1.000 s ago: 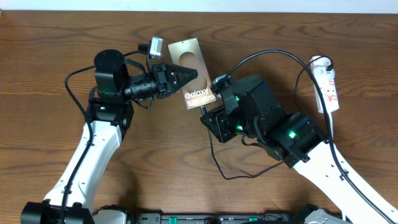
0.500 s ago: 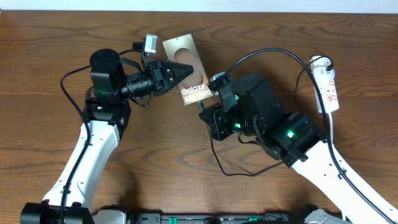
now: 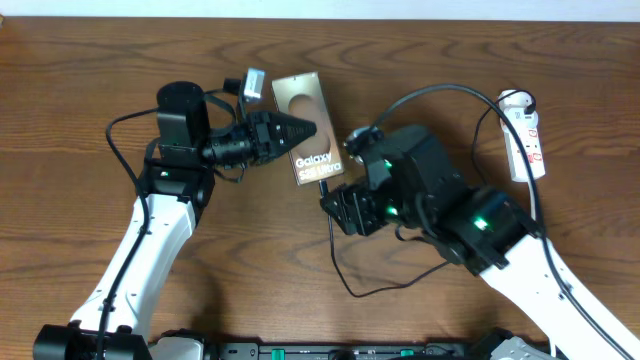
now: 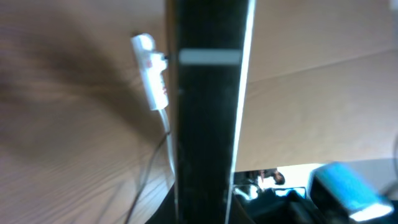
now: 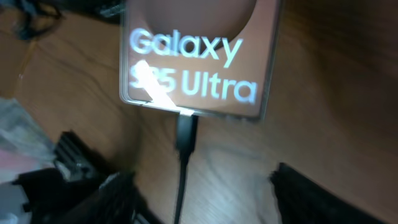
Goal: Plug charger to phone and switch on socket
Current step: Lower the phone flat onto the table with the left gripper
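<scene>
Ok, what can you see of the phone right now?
The phone is a flat, glossy grey-brown slab with a large round mark and white "Galaxy S25 Ultra" lettering. It sits slightly angled, lettering up, over the table. The left gripper is shut on one long edge; the charger plug meets its bottom short edge, apparently inserted.

The phone (image 3: 310,125) I am looking at is a glossy grey-brown slab, smooth enough to throw back glare. The table (image 3: 60,70) is brown wood with plain grain and a soft sheen. The charger (image 5: 185,134) looks like matt black rubber, my right claw (image 5: 186,168) is dull black plastic, and the socket (image 3: 527,135) is smooth white plastic.
</scene>
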{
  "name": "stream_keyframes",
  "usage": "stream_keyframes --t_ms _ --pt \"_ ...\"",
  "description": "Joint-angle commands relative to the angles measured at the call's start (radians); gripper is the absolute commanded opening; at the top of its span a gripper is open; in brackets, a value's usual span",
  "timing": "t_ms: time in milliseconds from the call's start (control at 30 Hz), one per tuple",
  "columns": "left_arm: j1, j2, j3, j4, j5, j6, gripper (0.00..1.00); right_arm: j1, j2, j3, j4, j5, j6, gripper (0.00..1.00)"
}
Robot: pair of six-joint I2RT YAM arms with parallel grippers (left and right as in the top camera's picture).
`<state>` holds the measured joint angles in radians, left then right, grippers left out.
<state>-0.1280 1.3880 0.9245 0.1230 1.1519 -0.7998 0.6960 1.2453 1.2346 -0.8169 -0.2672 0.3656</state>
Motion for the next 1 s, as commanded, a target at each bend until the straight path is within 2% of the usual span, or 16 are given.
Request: stream_keyframes --t_ms 0,167,267,333,433,600,967 --pt "-0.004 0.004 0.013 -0.089 -0.126 0.183 0.07 -0.001 -0.094 0.018 -0.036 0.003 0.001 0.75" --pt "-0.049 0.083 0.014 -0.130 -0.197 0.259 0.07 -0.001 -0.220 0.018 -0.098 0.051 0.000 0.86" --pt "-0.099 0.171 0.014 -0.132 -0.195 0.332 0.07 -0.001 -0.282 0.018 -0.150 0.121 0.001 0.96" --pt "-0.114 0.219 0.015 -0.140 -0.187 0.362 0.08 -0.001 -0.308 0.018 -0.176 0.139 0.001 0.99" --pt "-0.115 0.325 0.016 -0.163 -0.116 0.436 0.07 -0.001 -0.341 0.018 -0.216 0.146 0.002 0.99" --pt "-0.079 0.431 0.016 -0.234 -0.114 0.547 0.07 -0.001 -0.369 0.018 -0.279 0.146 0.011 0.99" --pt "-0.069 0.435 0.016 -0.386 -0.282 0.718 0.08 -0.001 -0.369 0.018 -0.299 0.146 0.109 0.99"
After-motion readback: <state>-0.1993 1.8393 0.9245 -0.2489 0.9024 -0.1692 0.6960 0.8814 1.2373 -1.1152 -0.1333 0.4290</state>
